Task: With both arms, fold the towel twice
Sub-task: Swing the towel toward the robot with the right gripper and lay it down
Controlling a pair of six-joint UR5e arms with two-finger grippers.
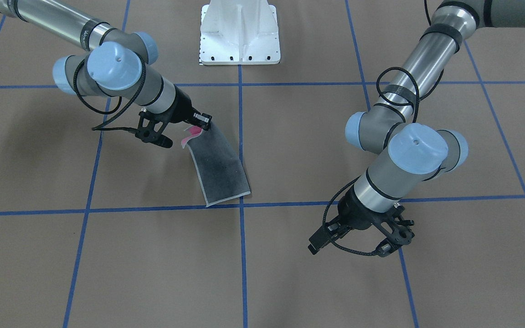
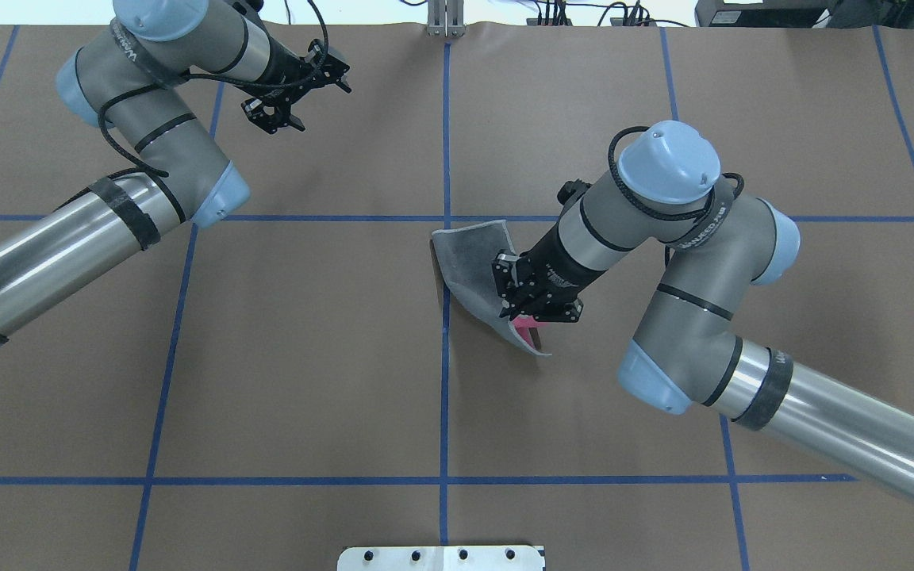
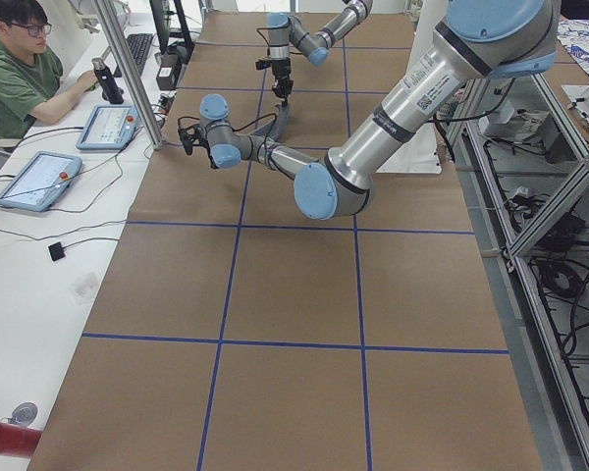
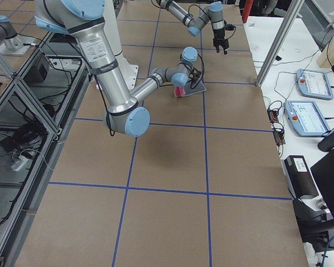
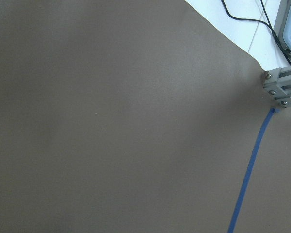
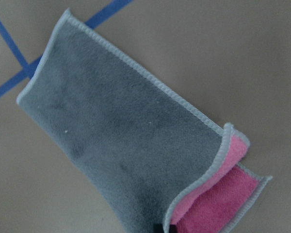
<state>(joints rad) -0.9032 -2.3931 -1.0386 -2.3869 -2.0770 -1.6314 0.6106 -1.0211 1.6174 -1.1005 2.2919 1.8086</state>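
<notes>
Step in hand, as judged: second fold. The towel (image 1: 221,173) is a narrow strip, grey face out, pink showing inside at the raised end.

Right gripper (image 1: 201,122) is clenched on that end, lifted off the table.

The free short edge lies at the tape crossing (image 1: 241,205). The long axis runs from the crossing toward the robot's base, slanting to the robot's right.

Left gripper (image 1: 319,239) is well off the crossing, jaws apparently apart, holding nothing.

Next: carry the raised end over onto the crossing edge; the free end may drag.
</notes>
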